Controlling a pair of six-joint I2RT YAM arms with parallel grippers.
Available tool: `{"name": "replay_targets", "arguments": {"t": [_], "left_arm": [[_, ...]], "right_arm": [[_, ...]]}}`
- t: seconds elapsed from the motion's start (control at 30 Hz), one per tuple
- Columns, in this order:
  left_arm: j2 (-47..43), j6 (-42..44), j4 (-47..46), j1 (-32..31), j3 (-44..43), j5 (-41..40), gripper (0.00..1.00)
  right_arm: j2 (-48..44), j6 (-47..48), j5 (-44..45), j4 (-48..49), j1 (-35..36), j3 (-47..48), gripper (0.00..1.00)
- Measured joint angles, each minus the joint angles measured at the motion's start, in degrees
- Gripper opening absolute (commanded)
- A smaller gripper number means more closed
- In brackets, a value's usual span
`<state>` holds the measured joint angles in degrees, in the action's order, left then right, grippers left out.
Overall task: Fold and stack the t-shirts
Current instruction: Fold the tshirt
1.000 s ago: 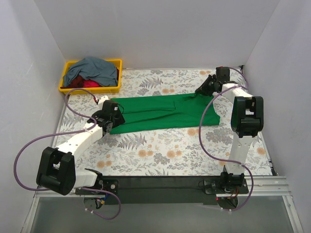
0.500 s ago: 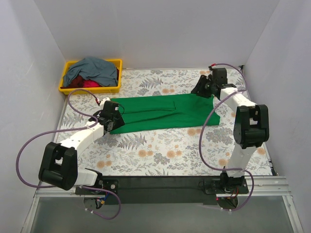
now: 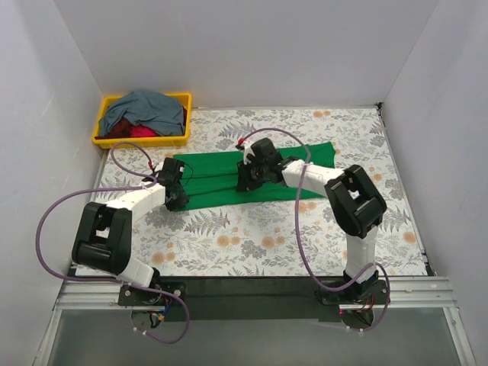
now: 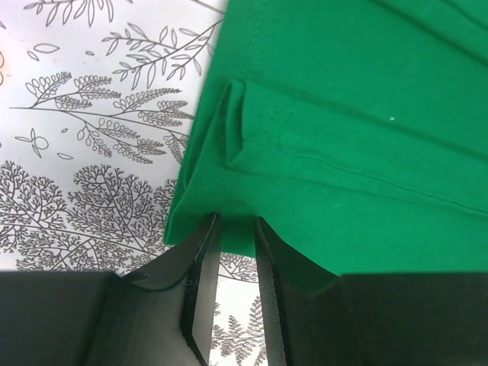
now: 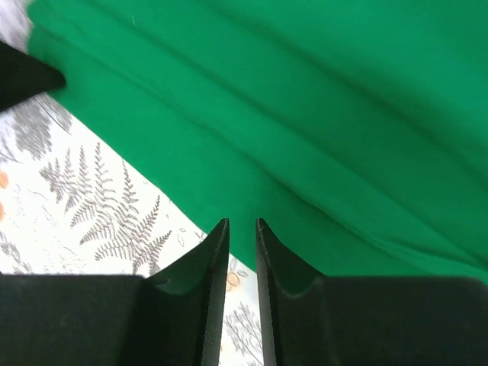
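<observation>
The left gripper (image 4: pixel 236 226) is closed down to a narrow slit, its jaws just over the hem of the green t-shirt (image 4: pixel 343 114) at the garment's left end. There a small fold of doubled cloth stands just beyond the jaws, and the leaf-printed table (image 4: pixel 99 130) shows to the left of it. In the top view this gripper sits near the left edge of the table, roughly midway between the near and far edges.

The right gripper (image 5: pixel 237 226) is drawn almost as tight, moving above the near edge of the same shirt. Long soft creases run across the cloth beyond it. Seen from above, this gripper hovers over the middle of the shirt, with its arm reaching in from the right.

The green t-shirt lies as a long band across the far half of the table, from near the left edge toward the right edge, stopping short of it.

In the far left corner stands a yellow bin (image 3: pixel 102 139), holding the grey-blue t-shirt (image 3: pixel 145 107) heaped over the red t-shirt (image 3: pixel 137 131).
</observation>
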<state>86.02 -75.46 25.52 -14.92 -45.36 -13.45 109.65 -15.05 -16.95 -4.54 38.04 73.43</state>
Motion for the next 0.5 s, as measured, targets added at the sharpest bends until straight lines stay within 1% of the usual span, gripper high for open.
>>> {"name": "replay_targets", "arguments": {"t": [0.2, 0.5], "left_arm": [[2.08, 0.0, 1.6, 0.2, -1.64, -0.02, 0.23], [2.82, 0.0, 2.64, 0.2, -2.56, -0.02, 0.23]], "right_arm": [[8.26, 0.24, -0.13, 0.09, 3.93, 4.02, 0.23], [12.07, 0.24, 0.72, 1.55, 4.35, 10.12, 0.22]]}}
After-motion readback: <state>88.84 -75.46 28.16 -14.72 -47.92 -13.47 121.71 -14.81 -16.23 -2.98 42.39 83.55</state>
